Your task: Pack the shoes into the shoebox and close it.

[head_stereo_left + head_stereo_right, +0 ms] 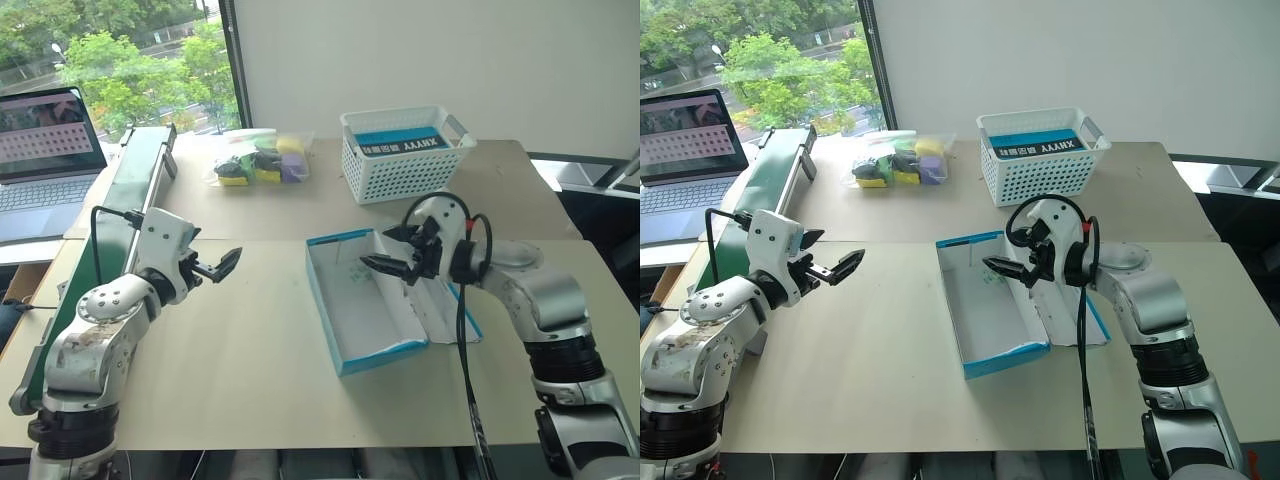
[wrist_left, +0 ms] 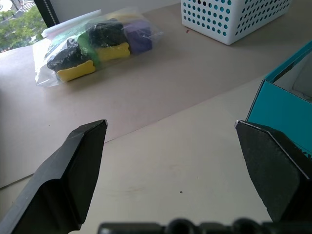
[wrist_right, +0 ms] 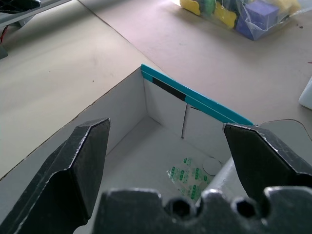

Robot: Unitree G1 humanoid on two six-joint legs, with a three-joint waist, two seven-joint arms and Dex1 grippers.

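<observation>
Centrally, the bright blue rectangular cardboard shoebox (image 1: 345,355) lay open, white interior holding only small packets. Right gripper (image 1: 392,252) hovered over it, left gripper (image 1: 222,263) above bare tabletop (image 1: 250,350); both spread wide, empty.

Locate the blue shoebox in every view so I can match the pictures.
Left eye view: the shoebox lies open at centre, beneath the right tool.
Right eye view: just left of centre, below the white basket.
Left wrist view: one blue corner at the right edge.
Right wrist view: its white inside and blue rim at centre.
Shared landmark: the clear bag of coloured items, beyond the box.
</observation>
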